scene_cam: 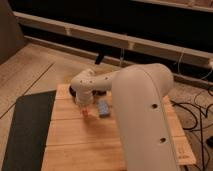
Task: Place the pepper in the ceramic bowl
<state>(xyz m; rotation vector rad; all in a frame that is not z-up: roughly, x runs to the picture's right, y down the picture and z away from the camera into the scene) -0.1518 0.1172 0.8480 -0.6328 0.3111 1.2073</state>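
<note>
The pepper (86, 113) is a small orange-red piece just above the wooden table, right at the tip of my gripper (85, 107). The gripper points down onto it from the white wrist above. It holds the pepper. The ceramic bowl (73, 92) is a dark round shape just behind the wrist at the table's far edge. It is mostly hidden by the arm, with only dark edges showing on either side.
A blue rectangular block (103, 108) lies just right of the pepper. My large white arm (142, 115) covers the right half of the wooden table (80, 145). A dark mat (27, 130) lies to the left and cables (197, 112) trail on the floor at right.
</note>
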